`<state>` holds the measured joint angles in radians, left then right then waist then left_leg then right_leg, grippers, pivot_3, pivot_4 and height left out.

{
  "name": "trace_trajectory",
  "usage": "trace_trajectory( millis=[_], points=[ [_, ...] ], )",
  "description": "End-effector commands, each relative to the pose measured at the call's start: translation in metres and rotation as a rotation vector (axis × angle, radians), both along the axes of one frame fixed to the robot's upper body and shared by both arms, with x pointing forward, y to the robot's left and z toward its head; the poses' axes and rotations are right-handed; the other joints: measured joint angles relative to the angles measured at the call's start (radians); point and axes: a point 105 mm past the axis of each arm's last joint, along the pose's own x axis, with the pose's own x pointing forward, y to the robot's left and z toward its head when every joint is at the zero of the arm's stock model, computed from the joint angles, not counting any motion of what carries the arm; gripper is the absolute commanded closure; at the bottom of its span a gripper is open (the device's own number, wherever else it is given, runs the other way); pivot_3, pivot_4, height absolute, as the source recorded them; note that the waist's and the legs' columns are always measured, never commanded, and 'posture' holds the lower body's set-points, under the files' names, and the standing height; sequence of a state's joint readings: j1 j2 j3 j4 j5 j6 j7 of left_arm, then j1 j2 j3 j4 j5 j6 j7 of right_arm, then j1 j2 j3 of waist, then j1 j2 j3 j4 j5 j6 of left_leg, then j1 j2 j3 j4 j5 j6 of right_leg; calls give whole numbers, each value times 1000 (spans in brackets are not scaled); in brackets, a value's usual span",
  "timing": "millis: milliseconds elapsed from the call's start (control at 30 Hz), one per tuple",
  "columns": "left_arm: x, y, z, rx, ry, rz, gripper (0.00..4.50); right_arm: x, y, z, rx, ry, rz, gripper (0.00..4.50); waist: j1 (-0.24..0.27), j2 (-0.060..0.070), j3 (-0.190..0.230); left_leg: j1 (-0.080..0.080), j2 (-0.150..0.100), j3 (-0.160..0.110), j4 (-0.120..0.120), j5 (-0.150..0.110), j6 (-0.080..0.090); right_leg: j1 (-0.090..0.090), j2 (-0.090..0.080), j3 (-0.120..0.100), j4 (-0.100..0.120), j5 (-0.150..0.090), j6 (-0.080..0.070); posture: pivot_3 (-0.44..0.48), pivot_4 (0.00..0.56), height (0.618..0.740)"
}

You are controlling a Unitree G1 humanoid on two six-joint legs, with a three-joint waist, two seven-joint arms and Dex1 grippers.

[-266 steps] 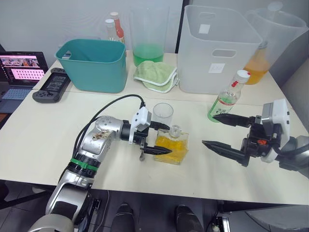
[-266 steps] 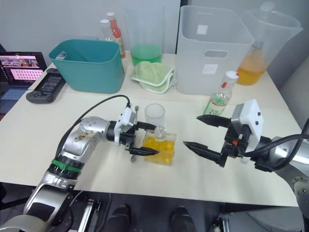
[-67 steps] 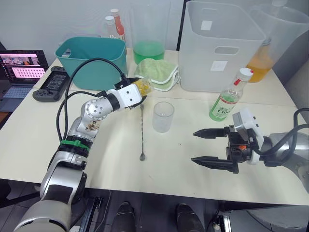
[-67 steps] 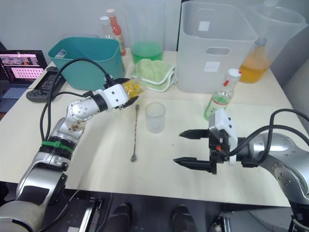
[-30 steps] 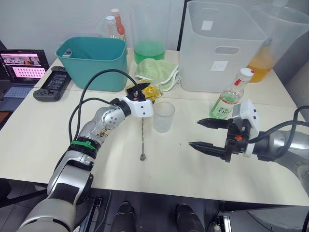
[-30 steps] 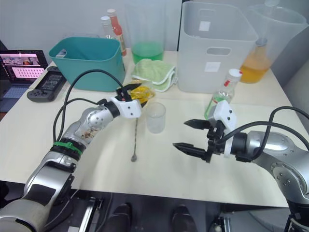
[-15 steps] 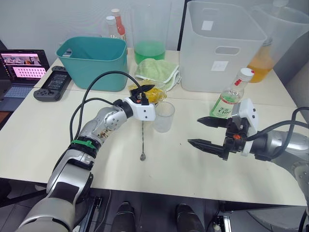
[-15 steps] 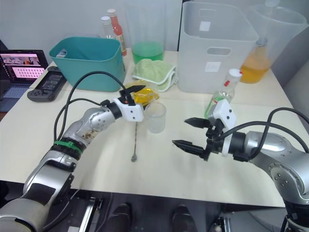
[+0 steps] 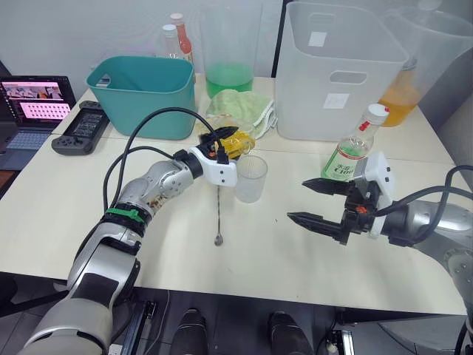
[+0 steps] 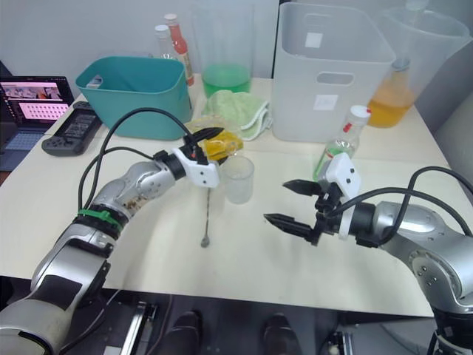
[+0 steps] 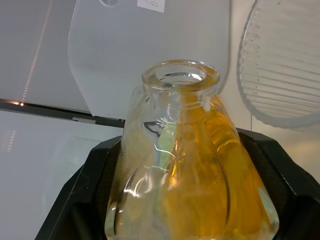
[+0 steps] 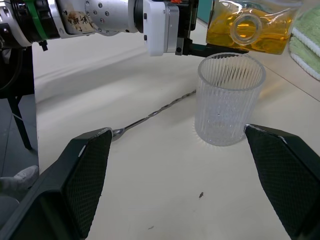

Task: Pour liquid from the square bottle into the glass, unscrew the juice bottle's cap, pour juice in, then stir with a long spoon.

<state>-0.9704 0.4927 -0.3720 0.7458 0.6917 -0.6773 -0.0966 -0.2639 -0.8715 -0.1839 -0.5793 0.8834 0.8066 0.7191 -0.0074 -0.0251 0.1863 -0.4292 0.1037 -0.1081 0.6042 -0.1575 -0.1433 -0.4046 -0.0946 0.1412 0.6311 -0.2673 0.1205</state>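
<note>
left eye view: the square bottle [image 9: 235, 143], part full of amber liquid, is held tipped on its side by the left gripper [image 9: 225, 143], whose black fingers [image 11: 92, 175] are pinched on its two flanks; its open mouth is turned toward the glass [image 9: 250, 178] and hangs just above and beside the rim, on the robot's left of it. no liquid can be made out in the glass, whose ribbed wall is seen empty in the right wrist view. the glass is stood upright on the white table [image 9: 66, 200]. the long spoon [image 9: 219, 211] is laid flat on the table just to the left of the glass, its bowl toward the near edge and its twisted handle running up under the left gripper. the right gripper [image 9: 317, 201] is held low over the table to the right of the glass and well apart from it, its two fingers spread wide and nothing between them. the juice bottle [image 9: 350, 152], green-labelled and with its white cap on, is stood upright just behind the right gripper. farther back a teal bin [image 9: 143, 94], a green cloth [image 9: 242, 109] and a white tub [image 9: 338, 70] are set.
</note>
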Motion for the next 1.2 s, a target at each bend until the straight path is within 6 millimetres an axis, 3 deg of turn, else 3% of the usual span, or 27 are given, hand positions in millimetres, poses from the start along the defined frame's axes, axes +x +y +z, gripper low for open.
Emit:
trace_trajectory(
  millis=[33, 567, 1200],
  points=[
    [-8, -7, 46, -66, -164, -57, 1706, -2, 1, 8, 8, -50, 13, 21, 0, 0, 0, 0, 0, 0, 0, 0, 0, 0, 0, 0, 0, 0, 0, 0, 150, 734],
    [-15, -12, 52, 55, -367, -77, 1706, 0, 2, 9, 11, -56, 16, 21, 12, 0, 0, 0, 0, 0, 0, 1, 0, 0, 0, 0, 0, 0, 0, 0, 150, 734],
    [-14, -14, 54, 20, -319, -78, 1706, 0, 3, 8, 13, -53, 17, 21, 18, 0, 0, 0, 0, 0, 0, 1, -1, 0, 0, 0, 0, 0, 0, 0, 150, 734]
  ],
)
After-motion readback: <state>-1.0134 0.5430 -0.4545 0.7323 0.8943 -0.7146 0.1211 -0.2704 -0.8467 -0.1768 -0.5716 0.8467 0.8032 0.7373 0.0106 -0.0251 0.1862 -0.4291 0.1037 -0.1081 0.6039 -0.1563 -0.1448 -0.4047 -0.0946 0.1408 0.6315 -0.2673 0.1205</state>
